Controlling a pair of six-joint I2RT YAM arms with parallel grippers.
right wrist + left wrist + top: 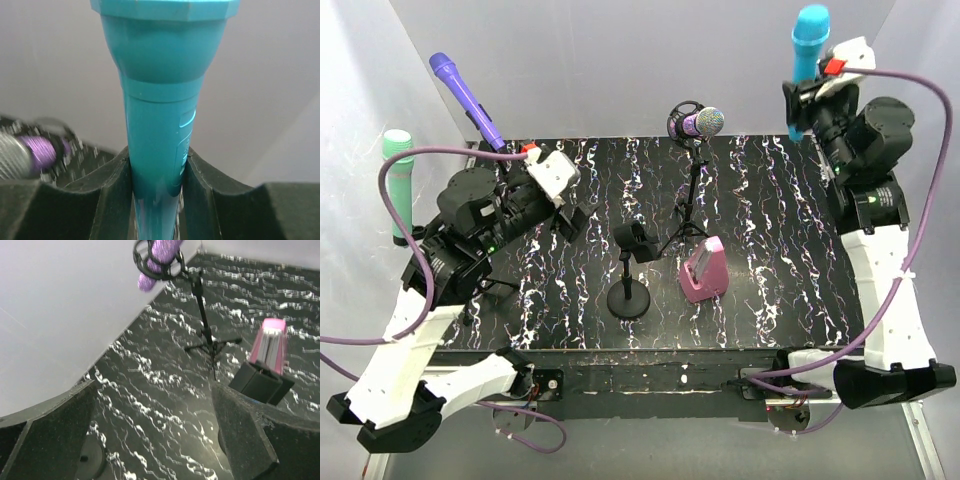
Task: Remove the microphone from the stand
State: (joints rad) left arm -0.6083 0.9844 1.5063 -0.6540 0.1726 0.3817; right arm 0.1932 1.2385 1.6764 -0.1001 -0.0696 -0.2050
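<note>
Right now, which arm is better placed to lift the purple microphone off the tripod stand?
Left: the left gripper is open and faces the purple microphone; the right gripper grips a teal microphone.

The microphone (703, 122) sits on the tripod stand (688, 215) at the table's (800, 260) rear, a round-base stand (629, 290) in front.

No readable text, labels, brands, numbers or signs on anything in view
</note>
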